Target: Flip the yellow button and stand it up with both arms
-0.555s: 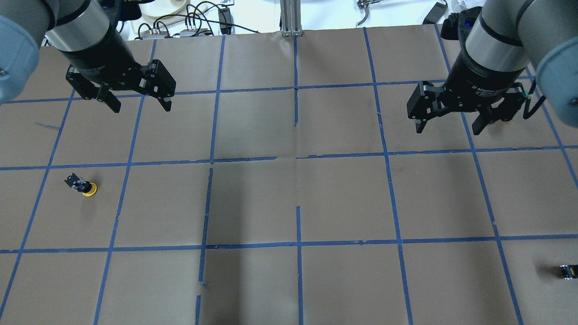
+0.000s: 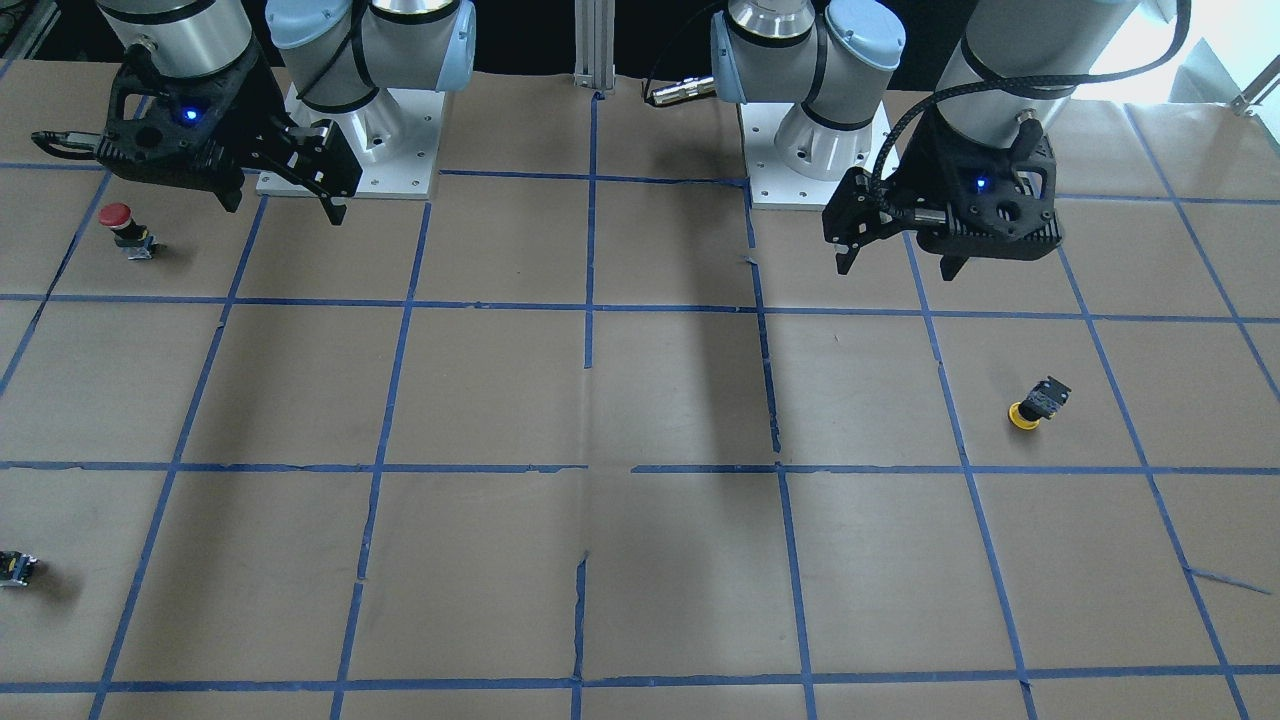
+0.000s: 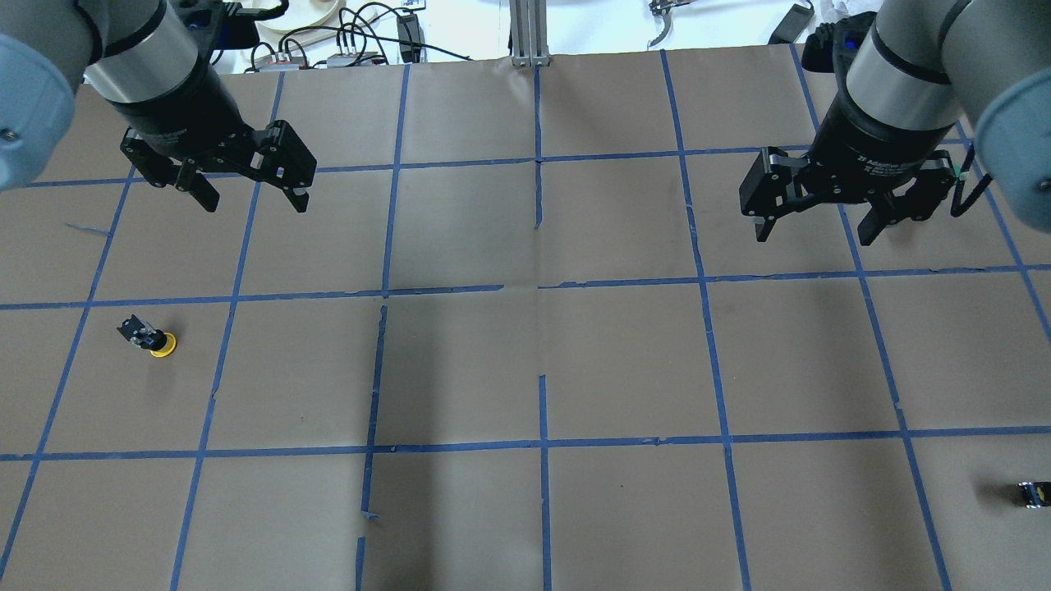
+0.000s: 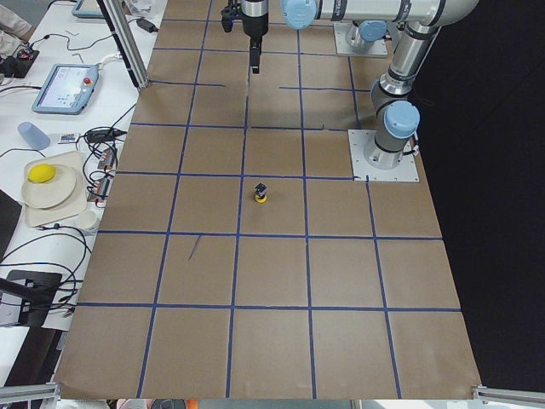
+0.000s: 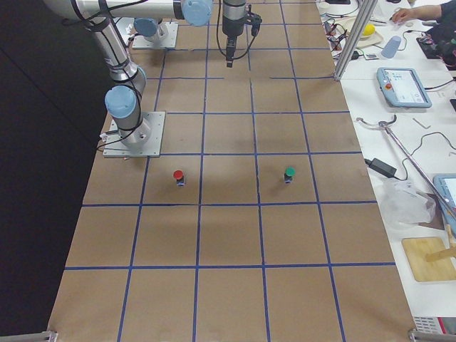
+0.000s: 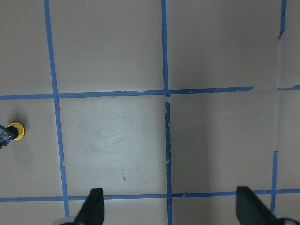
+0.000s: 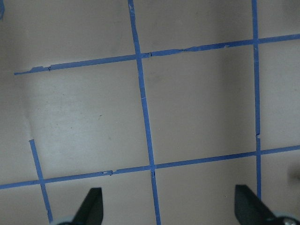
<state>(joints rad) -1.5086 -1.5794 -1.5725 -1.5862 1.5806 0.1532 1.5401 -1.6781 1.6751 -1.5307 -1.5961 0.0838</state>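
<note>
The yellow button (image 3: 156, 341) stands upside down on the brown paper at the table's left, its cap beneath its black base. It also shows in the front view (image 2: 1035, 405), the exterior left view (image 4: 261, 194) and at the left edge of the left wrist view (image 6: 14, 131). My left gripper (image 3: 256, 201) (image 2: 897, 268) (image 6: 169, 208) hangs open and empty above the table, about as far from the robot as the button and a little to its right. My right gripper (image 3: 813, 238) (image 2: 285, 212) (image 7: 168, 208) hangs open and empty over the table's right side.
A red-capped button (image 2: 118, 225) (image 5: 179, 176) stands near the right arm's base. A small dark switch block (image 3: 1033, 492) (image 2: 15, 568) sits at the near right edge. Cables (image 3: 353, 33) and a metal post (image 3: 530, 33) lie beyond the far edge.
My left gripper has shifted slightly toward the robot and the button. The right gripper and the button have not moved.
</note>
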